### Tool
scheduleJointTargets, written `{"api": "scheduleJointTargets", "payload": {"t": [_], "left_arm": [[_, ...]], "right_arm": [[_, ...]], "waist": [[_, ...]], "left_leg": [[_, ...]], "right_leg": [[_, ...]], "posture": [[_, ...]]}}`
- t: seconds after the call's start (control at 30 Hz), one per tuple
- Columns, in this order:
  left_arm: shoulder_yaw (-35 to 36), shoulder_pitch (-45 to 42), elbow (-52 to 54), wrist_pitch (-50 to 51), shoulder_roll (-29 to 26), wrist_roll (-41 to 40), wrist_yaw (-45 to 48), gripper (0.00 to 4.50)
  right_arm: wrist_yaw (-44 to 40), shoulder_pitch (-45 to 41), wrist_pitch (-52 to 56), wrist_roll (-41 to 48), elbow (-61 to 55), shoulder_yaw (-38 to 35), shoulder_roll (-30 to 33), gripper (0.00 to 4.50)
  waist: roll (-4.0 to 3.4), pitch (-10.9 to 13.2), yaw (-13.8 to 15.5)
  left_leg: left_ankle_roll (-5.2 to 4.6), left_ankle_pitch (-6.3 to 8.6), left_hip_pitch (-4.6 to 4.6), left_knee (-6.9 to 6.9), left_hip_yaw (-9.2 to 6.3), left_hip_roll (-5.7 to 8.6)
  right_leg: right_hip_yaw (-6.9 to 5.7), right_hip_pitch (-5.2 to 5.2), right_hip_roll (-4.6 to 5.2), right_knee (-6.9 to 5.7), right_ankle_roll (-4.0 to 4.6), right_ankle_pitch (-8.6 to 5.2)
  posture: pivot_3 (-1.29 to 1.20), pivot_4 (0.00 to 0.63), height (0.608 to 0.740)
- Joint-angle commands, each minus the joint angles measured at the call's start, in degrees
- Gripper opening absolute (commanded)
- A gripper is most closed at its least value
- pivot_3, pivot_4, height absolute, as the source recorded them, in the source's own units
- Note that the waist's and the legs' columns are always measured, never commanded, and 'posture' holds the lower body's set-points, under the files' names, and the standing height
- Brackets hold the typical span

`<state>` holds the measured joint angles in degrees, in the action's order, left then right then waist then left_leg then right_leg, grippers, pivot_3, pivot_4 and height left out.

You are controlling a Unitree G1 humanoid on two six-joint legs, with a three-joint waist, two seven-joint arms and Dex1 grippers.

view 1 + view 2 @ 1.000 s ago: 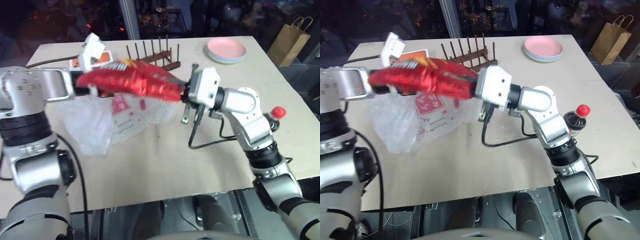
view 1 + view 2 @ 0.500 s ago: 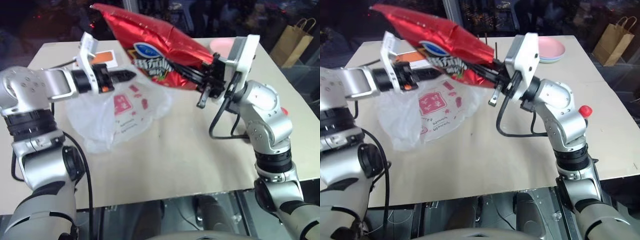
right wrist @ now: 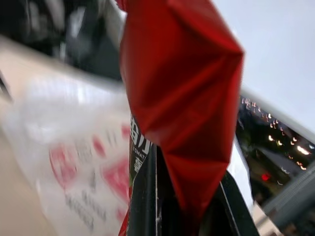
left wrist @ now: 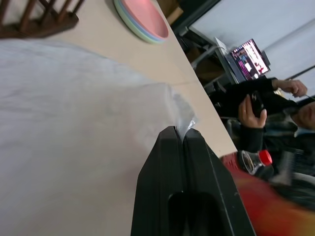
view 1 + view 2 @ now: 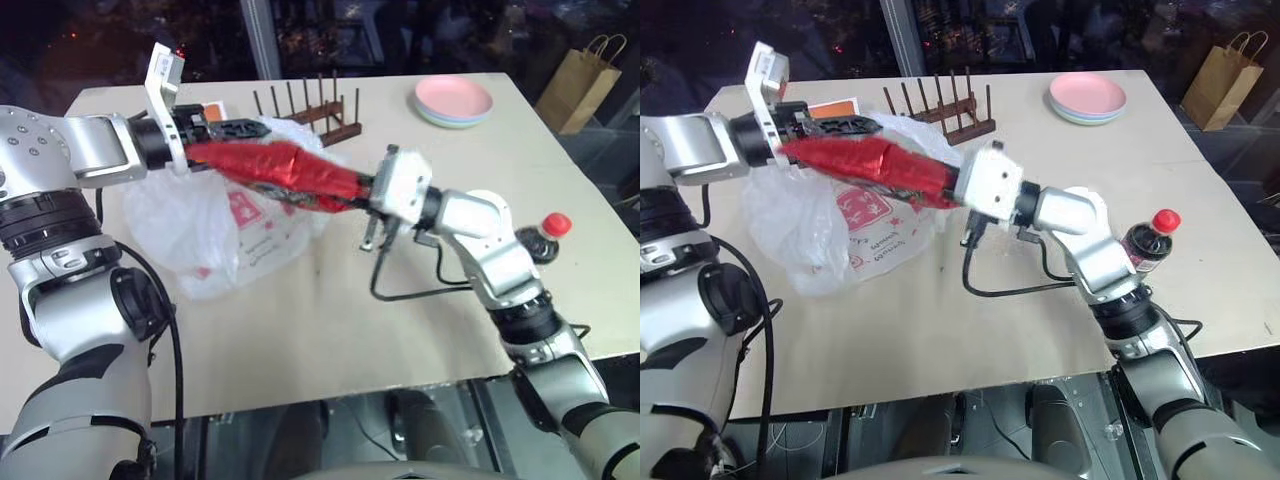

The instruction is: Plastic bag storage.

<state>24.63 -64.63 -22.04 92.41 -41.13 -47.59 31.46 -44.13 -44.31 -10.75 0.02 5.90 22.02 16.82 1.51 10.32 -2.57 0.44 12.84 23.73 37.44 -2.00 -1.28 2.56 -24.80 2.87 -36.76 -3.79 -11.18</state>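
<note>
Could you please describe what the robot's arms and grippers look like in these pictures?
Both arms are built of rounded silver-grey shells with black rings at the joints. Each wrist ends in a white boxy housing. The left gripper and right gripper each have two slim black fingers. A loose black cable loops beneath the right forearm, and another black cable runs down along the left arm.

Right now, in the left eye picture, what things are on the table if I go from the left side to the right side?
plastic bag → wooden rack → pink plates → bottle with the red cap → brown paper bag, which stands past the table's edge.
</note>
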Motion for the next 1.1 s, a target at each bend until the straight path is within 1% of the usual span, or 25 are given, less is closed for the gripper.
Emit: {"api": "scheduleJointTargets", "payload": {"t": [0.03, 0.2, 0.27, 0.33, 0.4, 0.43, 0.53, 0.6, 0.67, 0.73, 0.83, 0.93, 1.03, 1.1], "left_arm": [[0.9, -0.1, 0.4, 0.1, -2.5, -6.7, -1.7, 0.0], [-0.7, 1.8, 1.0, 0.1, -2.9, -20.0, -8.4, 0.0], [-3.2, 4.9, 3.2, 0.1, -4.9, -26.1, -10.4, 0.0], [-4.3, 7.8, 4.4, 0.1, -6.8, -29.6, -12.2, 0.0], [-3.5, 9.4, 4.0, 0.1, -8.3, -30.2, -13.7, 0.0], [-3.0, 9.6, 3.4, 0.1, -8.7, -30.2, -14.7, 0.0], [-2.7, 9.8, 3.1, 0.1, -8.8, -31.2, -17.0, 0.0], [-2.4, 9.2, 4.0, 0.1, -6.4, -32.2, -19.1, 0.0], [-1.7, 8.0, 3.9, 0.1, -3.5, -33.8, -21.8, 0.0], [-1.4, 7.2, 3.7, 0.1, -2.0, -36.5, -23.9, 0.0], [-2.1, 6.5, 3.6, 0.1, -1.8, -40.8, -26.4, 0.0], [-2.9, 7.1, 4.1, -0.2, -1.7, -45.0, -29.5, 0.0], [-4.2, 10.1, 5.7, -3.0, -1.7, -51.5, -34.0, 0.0], [-5.6, 13.0, 7.6, -5.9, -2.2, -56.2, -37.3, 0.0]], "right_arm": [[5.8, -2.0, -11.4, -11.5, 10.1, 1.8, 2.6, 0.04], [12.4, -4.9, -19.3, -20.9, 18.7, 4.2, 2.5, 0.04], [13.1, -5.2, -21.2, -20.6, 19.8, 4.1, 1.0, 0.04], [11.4, -4.5, -21.2, -16.8, 18.6, 2.8, -0.5, 0.04], [8.2, -2.7, -16.1, -9.0, 15.6, -0.3, -2.3, 0.04], [7.6, -2.4, -15.6, -8.4, 14.9, -0.8, -2.1, 0.04], [6.9, -2.5, -16.7, -10.3, 14.3, -0.5, -0.6, 0.04], [7.7, -3.9, -18.6, -13.3, 15.4, 1.6, -1.1, 0.04], [9.6, -5.9, -20.0, -17.1, 17.7, 3.9, -3.3, 0.04], [12.4, -8.4, -21.1, -20.4, 21.3, 5.2, -5.8, 0.04], [18.0, -13.2, -23.4, -26.2, 28.7, 7.5, -8.9, 0.04], [25.0, -19.3, -24.0, -31.8, 37.0, 10.0, -12.9, 0.04], [31.8, -24.3, -23.2, -36.9, 46.3, 13.1, -17.0, 0.04], [33.9, -26.0, -23.3, -38.1, 52.0, 14.0, -19.1, 0.04]], "waist": [[0.01, 0.0, 0.2], [0.02, 0.0, 0.1], [0.02, 0.0, -0.1], [0.02, 0.0, -0.8], [0.04, 0.0, -1.0], [0.05, 0.0, -1.0], [0.06, 0.0, -0.6], [0.05, 0.0, -0.2], [0.06, 0.0, 0.1], [0.06, 0.0, 0.0], [0.08, 0.0, -0.7], [0.08, 0.0, -0.8], [0.09, 0.0, -0.9], [0.09, 0.0, -1.0]], "left_leg": [[0.01, -0.01, 0.02, 0.0, -0.02, 0.0], [0.1, -0.06, 0.06, -0.02, 0.01, 0.01], [0.12, -0.07, 0.03, -0.04, -0.02, 0.0], [0.13, -0.07, -0.02, -0.11, 0.0, 0.0], [0.15, -0.09, -0.01, -0.12, -0.01, 0.0], [0.14, -0.08, -0.01, -0.12, -0.02, 0.0], [0.14, -0.08, 0.01, -0.08, -0.05, 0.02], [0.13, -0.08, -0.01, -0.06, -0.06, 0.04], [0.14, -0.08, -0.03, -0.06, -0.05, 0.04], [0.22, -0.13, -0.03, -0.06, -0.1, 0.02], [0.45, -0.26, -0.02, -0.07, -0.1, 0.0], [0.49, -0.28, -0.01, -0.09, -0.09, 0.02], [0.48, -0.28, -0.01, -0.1, -0.11, 0.02], [0.48, -0.28, -0.03, -0.16, -0.11, 0.02]], "right_leg": [[-0.01, -0.01, 0.0, 0.0, 0.0, 0.0], [0.04, -0.05, 0.03, 0.02, 0.01, 0.0], [0.04, -0.06, 0.02, 0.0, 0.01, 0.0], [0.11, -0.07, 0.0, -0.02, 0.02, 0.01], [0.12, -0.09, 0.01, -0.04, 0.02, 0.01], [0.11, -0.09, 0.01, -0.04, 0.02, 0.01], [0.06, -0.07, 0.03, -0.05, 0.02, 0.02], [0.04, -0.04, 0.04, -0.05, 0.01, 0.02], [0.04, -0.04, 0.03, -0.06, 0.01, 0.01], [0.01, -0.05, 0.0, -0.1, 0.02, 0.02], [0.05, -0.1, -0.03, -0.14, 0.03, 0.02], [0.07, -0.12, 0.01, -0.14, 0.03, 0.02], [0.06, -0.12, 0.02, -0.12, 0.04, 0.03], [0.08, -0.12, 0.04, -0.12, 0.04, 0.03]], "posture": [[0.0, 0.15, 0.74], [0.0, 0.15, 0.74], [0.0, 0.15, 0.74], [0.0, 0.15, 0.74], [0.0, 0.15, 0.74], [0.0, 0.15, 0.74], [0.0, 0.15, 0.74], [0.0, 0.15, 0.74], [0.0, 0.15, 0.74], [0.0, 0.15, 0.74], [0.0, 0.15, 0.74], [0.0, 0.15, 0.74], [0.0, 0.15, 0.74], [0.0, 0.15, 0.74]]}}
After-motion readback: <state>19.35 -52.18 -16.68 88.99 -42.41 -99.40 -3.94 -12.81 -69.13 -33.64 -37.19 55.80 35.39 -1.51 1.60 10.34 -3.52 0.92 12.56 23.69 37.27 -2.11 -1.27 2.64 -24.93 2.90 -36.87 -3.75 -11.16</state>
